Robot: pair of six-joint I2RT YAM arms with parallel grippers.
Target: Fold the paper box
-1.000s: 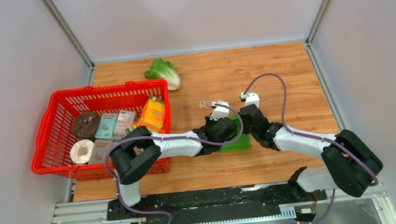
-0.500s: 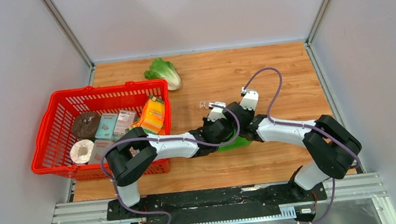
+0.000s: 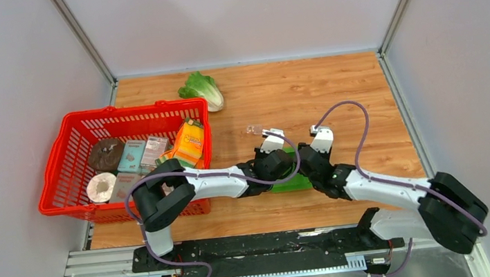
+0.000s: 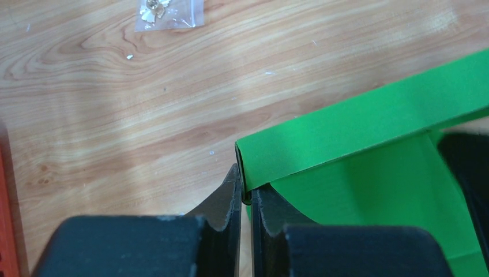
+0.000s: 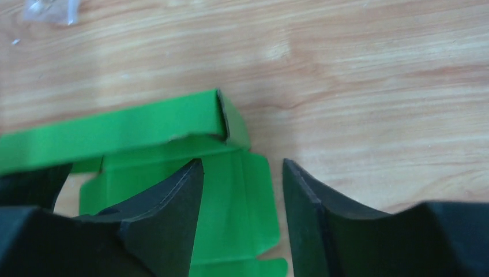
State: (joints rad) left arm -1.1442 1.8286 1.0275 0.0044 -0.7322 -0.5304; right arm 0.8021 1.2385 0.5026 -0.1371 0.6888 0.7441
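Note:
The bright green paper box (image 3: 292, 181) lies partly folded on the wooden table, mostly hidden under both wrists in the top view. My left gripper (image 4: 247, 193) is shut on the left end of a raised long wall (image 4: 369, 127) of the box, pinching the thin card between its fingertips. The box floor (image 4: 392, 196) lies flat in front of that wall. My right gripper (image 5: 242, 167) stands open over the box's right end flap (image 5: 242, 196), with nothing held between its fingers. The wall's folded corner (image 5: 222, 118) stands just beyond the right gripper's fingertips.
A red basket (image 3: 64, 166) with several groceries sits at the left, an orange carton (image 3: 190, 141) leaning on its right rim. A lettuce (image 3: 201, 87) lies at the back. A small clear plastic bag (image 3: 253, 129) lies on the table just beyond the box.
My right gripper has gone from shut to open, and its arm has drawn back to the right and nearer. The left gripper keeps its pinch in the same place.

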